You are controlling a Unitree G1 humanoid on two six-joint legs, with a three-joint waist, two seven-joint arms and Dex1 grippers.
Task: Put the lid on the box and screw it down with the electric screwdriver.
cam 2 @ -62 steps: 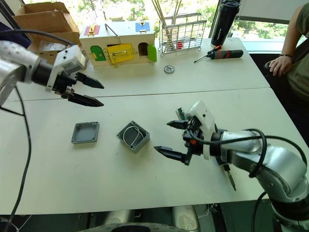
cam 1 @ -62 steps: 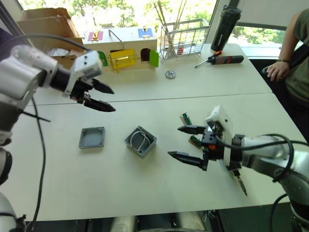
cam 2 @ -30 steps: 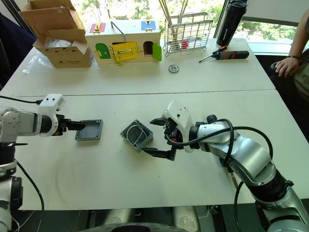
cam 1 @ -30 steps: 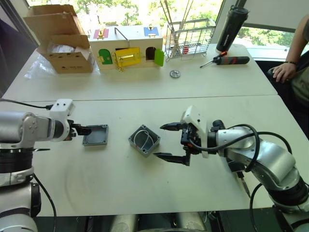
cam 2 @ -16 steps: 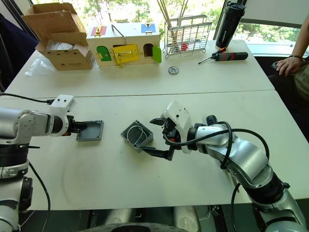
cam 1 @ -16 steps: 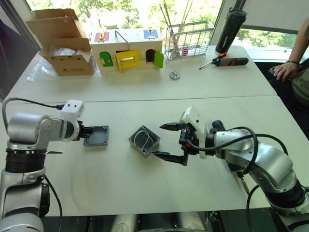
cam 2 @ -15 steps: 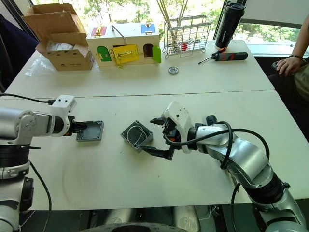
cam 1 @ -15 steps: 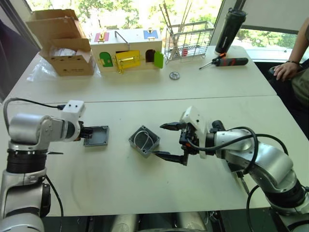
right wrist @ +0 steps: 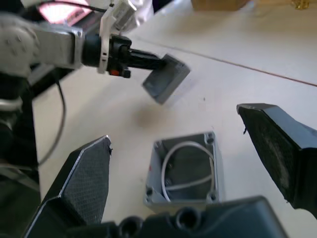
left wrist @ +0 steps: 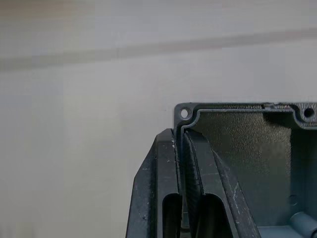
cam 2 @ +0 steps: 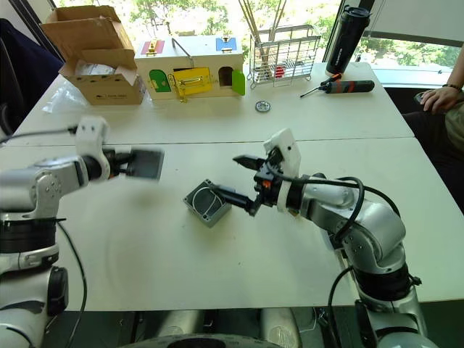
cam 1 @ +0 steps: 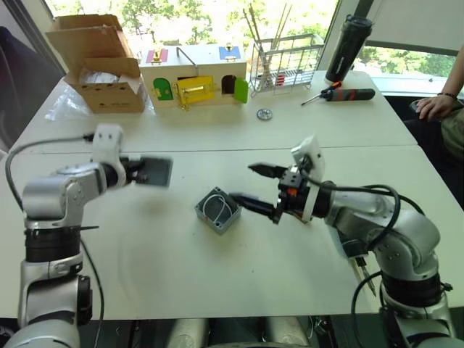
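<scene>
The grey lid (cam 1: 154, 171) hangs tilted above the table, left of the box, with my left gripper (cam 1: 138, 172) shut on its rim. In the left wrist view both fingers (left wrist: 195, 163) pinch the edge of the lid (left wrist: 247, 144). The open grey box (cam 1: 217, 210), with a white wire loop inside, sits on the table's middle. My right gripper (cam 1: 245, 183) stands open just right of it, nothing between its fingers. The right wrist view looks down on the box (right wrist: 183, 171) and the lifted lid (right wrist: 166, 79). The electric screwdriver (cam 1: 362, 274) lies mostly hidden under my right forearm.
Along the far edge stand a cardboard box (cam 1: 94, 58), a colourful wooden latch box (cam 1: 196, 72), a wire rack (cam 1: 286, 54) and a black bottle (cam 1: 346, 47). A hand screwdriver (cam 1: 341, 94) and a metal disc (cam 1: 264, 113) lie nearby. A person's hand (cam 1: 435, 105) rests at the far right.
My left gripper closed on the lid's edge and lifted it off the table, slightly up and toward the box. The right gripper stayed open beside the box.
</scene>
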